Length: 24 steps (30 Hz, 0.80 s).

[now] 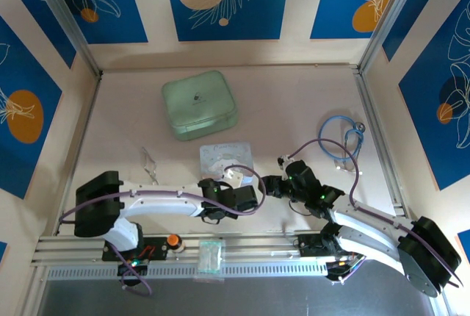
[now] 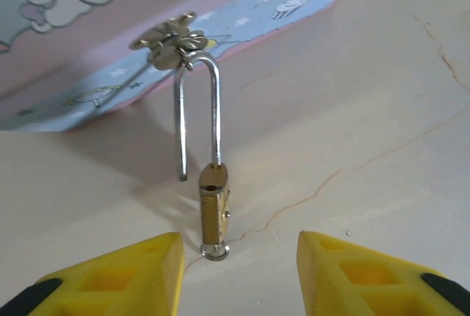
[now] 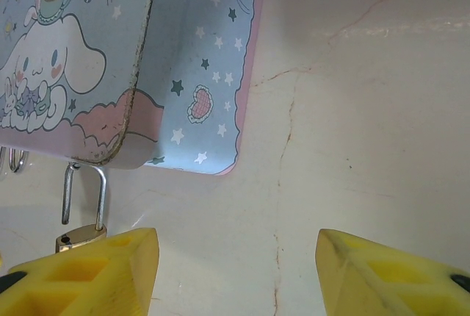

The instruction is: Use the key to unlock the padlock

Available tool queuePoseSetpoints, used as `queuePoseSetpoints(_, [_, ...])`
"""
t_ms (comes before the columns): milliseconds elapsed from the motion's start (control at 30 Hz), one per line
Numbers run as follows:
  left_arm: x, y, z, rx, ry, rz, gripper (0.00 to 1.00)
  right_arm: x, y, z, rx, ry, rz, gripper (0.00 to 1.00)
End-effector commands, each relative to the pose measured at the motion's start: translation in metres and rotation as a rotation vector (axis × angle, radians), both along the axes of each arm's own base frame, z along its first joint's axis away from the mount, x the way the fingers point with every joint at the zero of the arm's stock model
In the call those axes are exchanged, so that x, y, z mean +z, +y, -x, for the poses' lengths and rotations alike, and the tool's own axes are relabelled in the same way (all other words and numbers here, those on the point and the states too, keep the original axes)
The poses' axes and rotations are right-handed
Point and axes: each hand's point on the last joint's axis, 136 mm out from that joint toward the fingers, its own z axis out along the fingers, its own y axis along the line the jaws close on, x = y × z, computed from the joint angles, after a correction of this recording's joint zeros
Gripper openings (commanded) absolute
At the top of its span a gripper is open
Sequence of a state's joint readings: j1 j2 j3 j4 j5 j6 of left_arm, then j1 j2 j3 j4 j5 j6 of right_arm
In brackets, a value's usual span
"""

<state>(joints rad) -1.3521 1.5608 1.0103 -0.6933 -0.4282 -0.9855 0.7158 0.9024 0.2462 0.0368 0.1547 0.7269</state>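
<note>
Left wrist view has the padlock [image 2: 214, 208] at 12 o'clock from the left tool [image 2: 239, 246]. It hangs by its shackle [image 2: 214, 114] from the clasp [image 2: 170, 38] of the pastel tin [image 2: 242, 7], with its brass body upright below it. A small silver piece at the body's 6 o'clock end looks like the key [image 2: 214, 251], seated in the lock. One shackle leg ends free at 10 o'clock of the body, so the lock appears sprung.

The left tool's yellow fingers stand apart, one at 9 and one at 3 o'clock of the key, touching neither it nor the lock. In the right wrist view the right tool [image 3: 235, 257] is also apart and holds nothing; the padlock [image 3: 77, 237] sits at 9 o'clock, just outside its gap.

If more turn is needed, pinch the key head squarely and twist along the body's axis. Don't pull, because the lock would likely swing on the clasp.
</note>
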Motion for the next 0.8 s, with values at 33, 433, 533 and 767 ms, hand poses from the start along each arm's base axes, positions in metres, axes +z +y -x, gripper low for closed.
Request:
queuePoseSetpoints(33, [-0.016, 0.008, 0.0, -0.008, 0.004, -0.028, 0.45, -0.006, -0.001, 0.002, -0.008, 0.013, 0.011, 0.59])
queuePoseSetpoints(433, [-0.033, -0.005, -0.003, -0.034, 0.017, -0.061, 0.46, -0.003, 0.006, 0.006, -0.007, 0.051, -0.026, 0.8])
queuePoseSetpoints(533, [-0.033, -0.009, -0.003, -0.044, 0.014, -0.049, 0.46, -0.006, 0.003, 0.005, -0.035, 0.071, -0.019, 0.99])
queuePoseSetpoints(767, [-0.033, -0.012, -0.003, -0.05, 0.021, -0.067, 0.43, -0.01, 0.002, 0.006, -0.04, 0.095, 0.001, 0.99])
